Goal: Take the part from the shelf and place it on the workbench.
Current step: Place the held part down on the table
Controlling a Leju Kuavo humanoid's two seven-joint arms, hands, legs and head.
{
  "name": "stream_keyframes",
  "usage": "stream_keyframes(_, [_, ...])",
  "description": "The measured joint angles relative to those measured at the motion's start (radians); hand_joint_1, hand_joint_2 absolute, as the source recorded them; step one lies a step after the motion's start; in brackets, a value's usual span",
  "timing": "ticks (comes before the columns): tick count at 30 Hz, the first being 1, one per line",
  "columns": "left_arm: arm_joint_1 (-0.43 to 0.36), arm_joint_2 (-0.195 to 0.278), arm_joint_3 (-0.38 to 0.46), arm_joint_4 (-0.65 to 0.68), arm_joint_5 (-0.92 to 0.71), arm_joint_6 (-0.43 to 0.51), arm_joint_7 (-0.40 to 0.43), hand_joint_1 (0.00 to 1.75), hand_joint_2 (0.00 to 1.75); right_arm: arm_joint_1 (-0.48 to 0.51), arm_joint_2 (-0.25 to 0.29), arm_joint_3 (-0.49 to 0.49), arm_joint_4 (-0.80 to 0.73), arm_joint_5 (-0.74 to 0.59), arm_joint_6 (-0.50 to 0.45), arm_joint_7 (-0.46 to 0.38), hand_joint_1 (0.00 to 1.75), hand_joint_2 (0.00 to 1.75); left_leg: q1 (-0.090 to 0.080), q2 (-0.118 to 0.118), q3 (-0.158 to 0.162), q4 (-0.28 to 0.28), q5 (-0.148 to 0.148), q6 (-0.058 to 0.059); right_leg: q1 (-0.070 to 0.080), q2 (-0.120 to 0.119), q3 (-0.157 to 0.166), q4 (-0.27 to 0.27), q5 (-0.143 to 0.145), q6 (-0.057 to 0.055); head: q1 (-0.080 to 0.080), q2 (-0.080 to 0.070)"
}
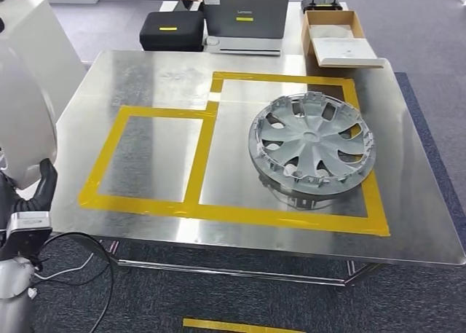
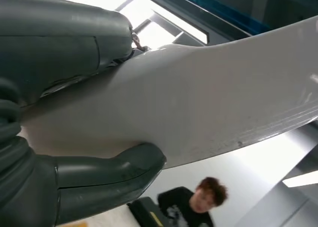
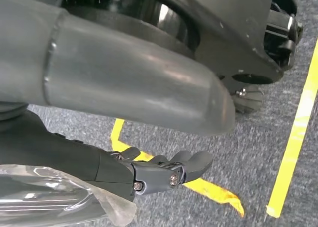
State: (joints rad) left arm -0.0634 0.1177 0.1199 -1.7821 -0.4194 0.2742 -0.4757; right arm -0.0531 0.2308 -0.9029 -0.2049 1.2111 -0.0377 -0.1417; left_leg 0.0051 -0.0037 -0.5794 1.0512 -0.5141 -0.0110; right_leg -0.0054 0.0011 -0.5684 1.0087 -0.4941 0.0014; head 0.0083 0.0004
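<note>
A broad white part [image 2: 210,98] is gripped at its rim between the thumb and fingers of the left hand [image 2: 56,137], just beside the counter [image 1: 164,71]. It is judged light, stiff, smooth and slippery. The right hand [image 3: 150,175] is held open.

Left hand [image 2: 56,152]: dark grey-green, thick smooth thumb, ribbed cover. Right hand [image 3: 123,132]: grey thumb, darker fingers [image 3: 187,165] with small screws. Left wrist [image 1: 28,227]: silver, black cable.
</note>
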Motion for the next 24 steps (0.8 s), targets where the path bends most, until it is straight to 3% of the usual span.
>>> stream_keyframes(3, [-0.074, 0.067, 0.025, 0.166, -0.101, 0.020, 0.022, 1.75, 1.75, 0.000, 0.001, 0.004, 0.001, 0.002, 0.015, -0.002, 0.00, 0.00, 0.004, 0.000, -0.078, 0.168, -0.079, -0.014, 0.000, 0.000, 0.002, -0.002, 0.001, -0.011, -0.004, 0.000])
stream_keyframes(4, [-0.091, 0.088, 0.035, 0.221, -0.132, 0.026, 0.033, 1.75, 1.75, 0.001, 0.003, 0.006, 0.002, 0.006, 0.013, -0.001, 0.00, 0.00, 0.004, 0.000, -0.102, 0.217, -0.093, -0.016, 0.001, 0.001, 0.002, -0.002, 0.001, -0.012, -0.004, 0.000])
stream_keyframes(5, [-0.104, 0.109, 0.046, 0.276, -0.167, 0.032, 0.049, 1.75, 1.75, 0.002, 0.008, 0.009, 0.004, 0.012, 0.006, 0.002, 0.00, 0.00, 0.005, 0.000, -0.113, 0.236, -0.088, -0.017, 0.002, 0.003, 0.003, -0.002, 0.000, -0.013, -0.004, 0.000])
stream_keyframes(6, [-0.117, 0.132, 0.056, 0.328, -0.203, 0.035, 0.065, 1.75, 1.75, 0.004, 0.014, 0.013, 0.006, 0.017, 0.000, 0.008, 0.00, 0.00, 0.005, 0.000, -0.106, 0.215, -0.063, -0.017, 0.002, 0.006, 0.005, -0.002, 0.000, -0.014, -0.005, 0.000])
stream_keyframes(9, [-0.168, 0.193, 0.084, 0.468, -0.267, 0.030, 0.099, 1.75, 1.75, 0.006, 0.032, 0.021, 0.012, 0.027, -0.011, 0.023, 0.00, 0.00, 0.004, 0.000, -0.030, 0.032, 0.035, -0.009, 0.006, 0.012, 0.008, 0.001, -0.004, -0.011, -0.005, 0.000])
stream_keyframes(11, [-0.204, 0.209, 0.103, 0.538, -0.274, 0.026, 0.115, 1.75, 1.75, 0.005, 0.037, 0.024, 0.014, 0.028, -0.011, 0.028, 0.00, 0.00, 0.000, 0.000, -0.007, -0.028, 0.046, -0.002, 0.010, 0.011, 0.002, 0.002, -0.005, -0.004, -0.004, 0.000])
stream_keyframes(14, [-0.236, 0.216, 0.114, 0.613, -0.292, 0.024, 0.144, 1.75, 1.75, 0.004, 0.041, 0.025, 0.017, 0.025, -0.011, 0.030, 0.00, 0.00, 0.002, -0.001, -0.006, -0.037, 0.047, 0.012, 0.011, 0.009, -0.004, 0.006, -0.011, 0.009, -0.003, 0.000])
stream_keyframes(16, [-0.252, 0.219, 0.115, 0.646, -0.300, 0.024, 0.153, 1.75, 1.75, 0.003, 0.042, 0.027, 0.017, 0.023, -0.010, 0.030, 0.00, 0.00, 0.006, 0.001, -0.003, -0.042, 0.050, 0.022, 0.011, 0.008, -0.036, 0.069, -0.049, 0.018, 0.000, 0.000])
stream_keyframes(19, [-0.268, 0.220, 0.114, 0.685, -0.304, 0.023, 0.157, 1.75, 1.75, 0.004, 0.042, 0.030, 0.017, 0.022, -0.010, 0.030, 0.00, 0.00, 0.005, 0.002, -0.004, -0.041, 0.050, 0.028, 0.009, 0.007, -0.137, 0.264, -0.123, 0.025, 0.003, 0.000])
stream_keyframes(20, [-0.270, 0.220, 0.114, 0.695, -0.307, 0.021, 0.161, 1.75, 1.75, 0.004, 0.042, 0.030, 0.018, 0.022, -0.009, 0.030, 0.00, 0.00, 0.005, 0.003, -0.004, -0.041, 0.050, 0.029, 0.010, 0.006, -0.156, 0.293, -0.122, 0.025, 0.003, 0.000])
stream_keyframes(21, [-0.273, 0.220, 0.114, 0.706, -0.311, 0.017, 0.167, 1.75, 1.75, 0.005, 0.042, 0.031, 0.018, 0.022, -0.009, 0.030, 0.00, 0.00, 0.004, 0.003, -0.003, -0.041, 0.049, 0.029, 0.010, 0.006, -0.155, 0.281, -0.101, 0.023, 0.004, 0.000])
stream_keyframes(24, [-0.298, 0.219, 0.110, 0.746, -0.330, -0.006, 0.198, 1.75, 1.75, 0.003, 0.042, 0.031, 0.018, 0.020, -0.006, 0.030, 0.00, 0.00, 0.001, 0.000, -0.001, -0.040, 0.046, 0.028, 0.013, 0.006, -0.068, 0.084, 0.000, 0.009, 0.004, 0.000])
